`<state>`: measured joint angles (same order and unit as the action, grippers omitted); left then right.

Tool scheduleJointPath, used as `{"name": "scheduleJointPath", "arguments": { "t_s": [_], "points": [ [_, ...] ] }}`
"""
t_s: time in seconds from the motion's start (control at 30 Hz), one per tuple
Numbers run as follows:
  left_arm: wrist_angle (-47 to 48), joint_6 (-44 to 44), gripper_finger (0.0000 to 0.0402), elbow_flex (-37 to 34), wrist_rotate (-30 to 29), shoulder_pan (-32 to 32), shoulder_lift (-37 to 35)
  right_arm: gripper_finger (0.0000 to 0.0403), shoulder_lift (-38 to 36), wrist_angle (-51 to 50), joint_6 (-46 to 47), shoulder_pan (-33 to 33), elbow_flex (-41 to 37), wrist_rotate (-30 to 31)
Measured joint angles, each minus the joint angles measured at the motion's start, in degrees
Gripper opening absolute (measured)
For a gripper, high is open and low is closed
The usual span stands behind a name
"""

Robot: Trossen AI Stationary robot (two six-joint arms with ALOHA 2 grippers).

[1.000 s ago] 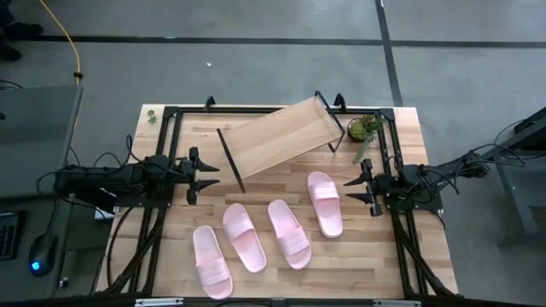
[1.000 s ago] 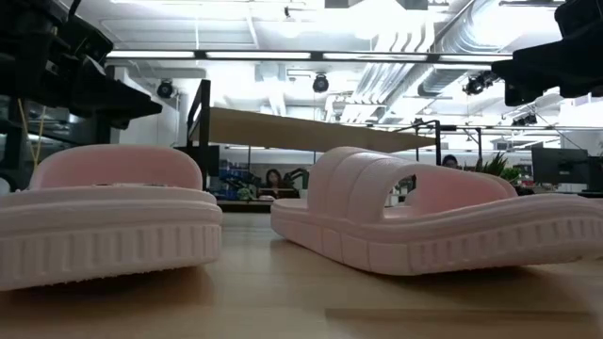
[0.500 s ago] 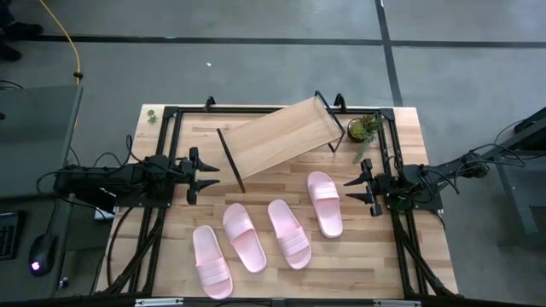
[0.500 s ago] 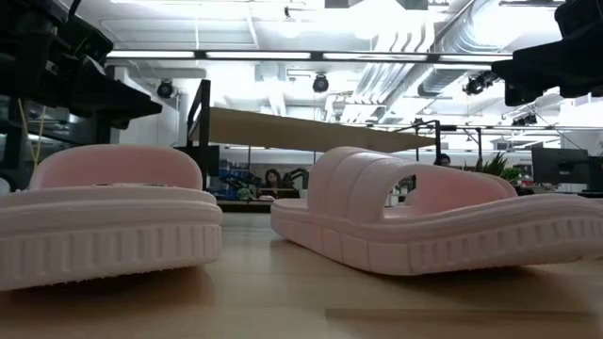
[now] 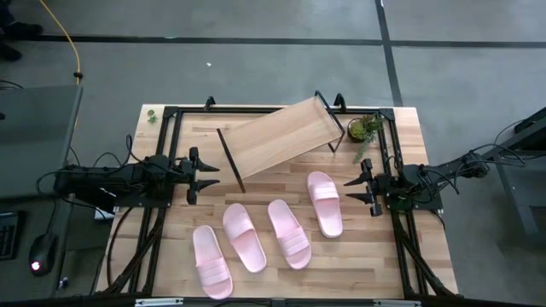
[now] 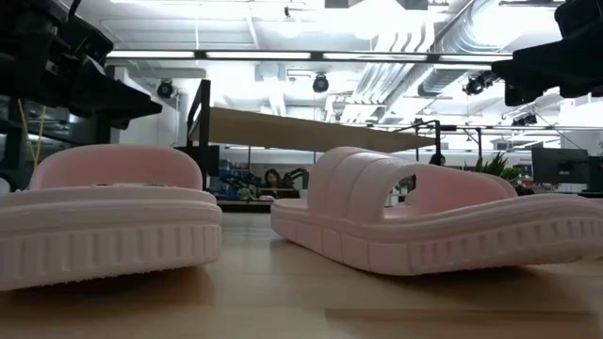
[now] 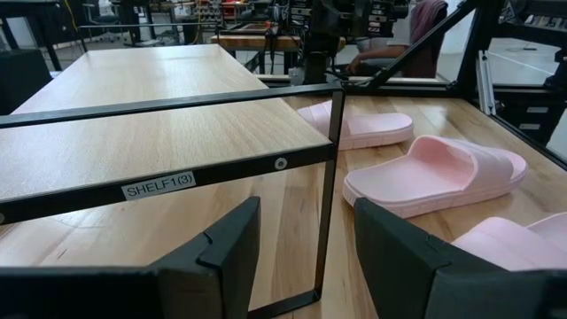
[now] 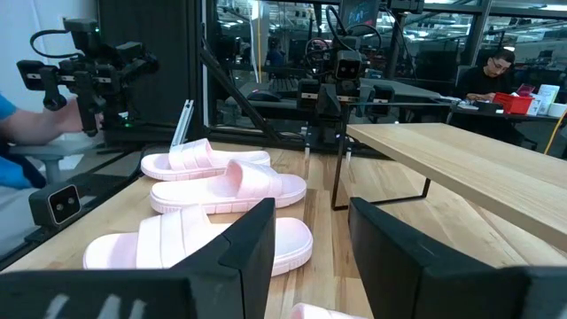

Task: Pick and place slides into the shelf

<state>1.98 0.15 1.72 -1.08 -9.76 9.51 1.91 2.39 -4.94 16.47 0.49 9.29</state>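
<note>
Fingers spread and empty on left gripper (image 5: 207, 175) and right gripper (image 5: 351, 190), parked at opposite table edges for clear reach. Four pink slides (image 5: 285, 233) lying between, near the angled shelf (image 5: 281, 136), awaiting pickup.

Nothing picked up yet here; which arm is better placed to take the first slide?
Right, probably. The right gripper hangs open beside the nearest slide; the left gripper, also open, faces the shelf, farther from any slide.
</note>
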Motion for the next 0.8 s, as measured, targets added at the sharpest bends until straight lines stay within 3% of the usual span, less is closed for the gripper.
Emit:
{"name": "scheduleJointPath", "arguments": {
  "t_s": [0.33, 0.6, 0.8],
  "points": [
    [0.0, -0.2, 0.0166, 0.0, 0.0, 0.0, 0.0, 0.0136, 0.0, 0.0, 0.0, 0.0, 0.0, 0.0],
    [-0.3, -5.2, 0.0166, 0.0, 0.2, 0.0, 0.0, 0.0136, 0.0, 0.0, 0.0, 0.0, 0.0, 0.0],
    [-5.4, -6.7, 0.0166, 0.0, -0.1, 0.0, 0.0, 0.0136, 0.0, 1.4, 1.1, 0.0, 0.0, 0.3]
  ]
}}
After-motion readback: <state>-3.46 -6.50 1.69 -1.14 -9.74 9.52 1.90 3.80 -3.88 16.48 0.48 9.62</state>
